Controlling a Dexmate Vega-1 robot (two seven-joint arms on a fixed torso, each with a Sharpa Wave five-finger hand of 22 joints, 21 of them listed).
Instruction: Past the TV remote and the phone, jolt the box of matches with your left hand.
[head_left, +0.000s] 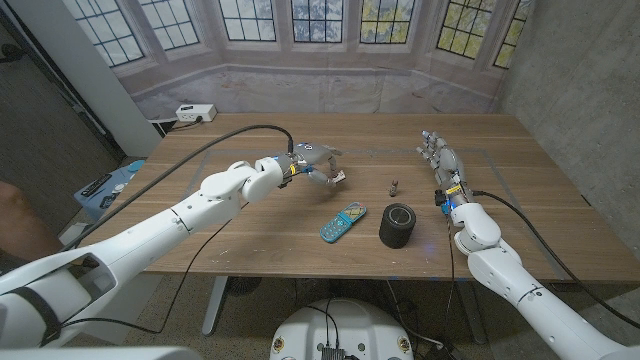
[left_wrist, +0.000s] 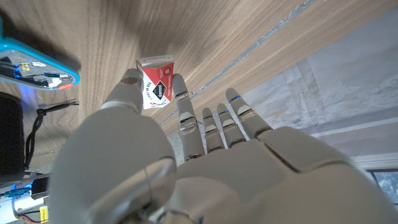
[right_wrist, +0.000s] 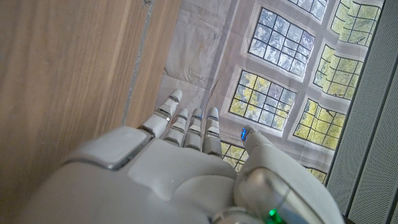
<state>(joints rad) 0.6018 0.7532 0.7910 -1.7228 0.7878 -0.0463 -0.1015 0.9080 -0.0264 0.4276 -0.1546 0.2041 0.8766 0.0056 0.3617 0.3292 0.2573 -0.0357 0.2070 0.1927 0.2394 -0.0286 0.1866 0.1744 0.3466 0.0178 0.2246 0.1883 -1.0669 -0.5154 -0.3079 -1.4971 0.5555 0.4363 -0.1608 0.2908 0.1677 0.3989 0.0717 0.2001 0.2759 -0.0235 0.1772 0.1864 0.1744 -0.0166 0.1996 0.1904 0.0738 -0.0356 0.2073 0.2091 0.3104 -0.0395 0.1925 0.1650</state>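
The matchbox (head_left: 340, 177), red and white, is held above the wooden table (head_left: 250, 230) just left of the middle. My left hand (head_left: 313, 160) reaches in from the left and pinches it between thumb and finger. In the left wrist view the matchbox (left_wrist: 157, 83) sits between the thumb tip and a fingertip (left_wrist: 180, 87). A flat handset in a blue case (head_left: 343, 222) lies nearer the front edge, also seen as the blue case (left_wrist: 37, 62). My right hand (head_left: 440, 160) hovers above the table at the right, fingers straight and together, holding nothing.
A black cylinder (head_left: 399, 225) stands right of the blue handset. A small brown object (head_left: 393, 186) stands between the matchbox and my right hand. A white power strip (head_left: 195, 113) lies at the back left corner. Pale tape lines cross the table.
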